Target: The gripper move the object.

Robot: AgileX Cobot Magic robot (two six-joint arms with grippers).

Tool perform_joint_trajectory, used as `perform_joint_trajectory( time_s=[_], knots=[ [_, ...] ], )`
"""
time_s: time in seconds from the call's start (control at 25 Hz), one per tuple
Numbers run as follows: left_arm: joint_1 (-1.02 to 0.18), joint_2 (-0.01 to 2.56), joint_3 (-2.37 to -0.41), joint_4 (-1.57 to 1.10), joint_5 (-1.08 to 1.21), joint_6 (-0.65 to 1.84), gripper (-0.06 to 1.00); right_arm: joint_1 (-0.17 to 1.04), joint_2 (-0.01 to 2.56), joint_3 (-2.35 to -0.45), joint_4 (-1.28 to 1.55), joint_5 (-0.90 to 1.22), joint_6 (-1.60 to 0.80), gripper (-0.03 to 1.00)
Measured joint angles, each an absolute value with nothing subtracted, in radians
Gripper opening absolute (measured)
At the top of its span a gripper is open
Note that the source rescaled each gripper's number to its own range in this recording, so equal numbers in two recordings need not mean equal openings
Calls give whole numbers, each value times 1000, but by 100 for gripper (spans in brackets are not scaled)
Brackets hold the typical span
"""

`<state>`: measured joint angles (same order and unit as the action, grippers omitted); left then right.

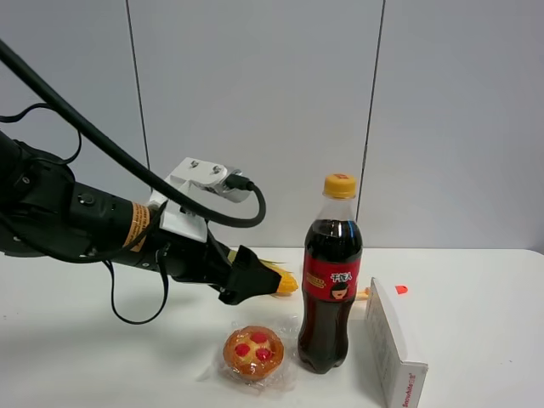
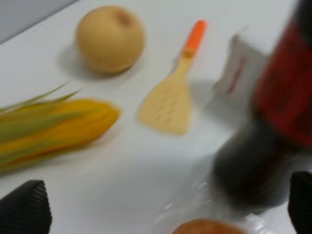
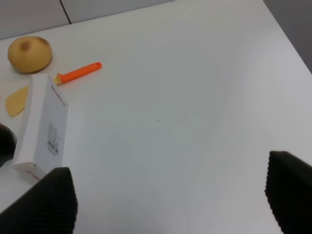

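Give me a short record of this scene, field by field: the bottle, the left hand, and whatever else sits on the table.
bottle: cola bottle with yellow cap, upright on the white table, not held
left hand: left hand open, empty, beside the bottle
corn: corn cob lying behind the left hand
pastry: wrapped pastry in front, next to the bottle's base
box: white box on the bottle's other side
spatula: spatula with orange handle
round fruit: yellow fruit near the spatula
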<state>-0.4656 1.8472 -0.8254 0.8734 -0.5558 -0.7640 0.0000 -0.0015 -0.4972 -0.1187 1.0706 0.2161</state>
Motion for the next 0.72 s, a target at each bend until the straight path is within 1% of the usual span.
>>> perform_joint_trajectory(
  time_s=[0.24,0.36,0.52,0.64,0.72],
  knots=[
    [-403,1768,-775,842,-455,-767,100,0,-2,-497,-119,1071,216,100],
    [-378,1700,-754,773,-331,-768,100,0,-2,-497,-119,1071,216,100],
    [-353,1578,-754,660,-79,-748,100,1,-2,-497,-119,1071,216,100],
    [-338,1465,-754,599,117,-663,100,0,-2,-497,-119,1071,216,100],
    [-331,1391,-759,554,290,-576,100,0,-2,-497,-119,1071,216,100]
  ],
)
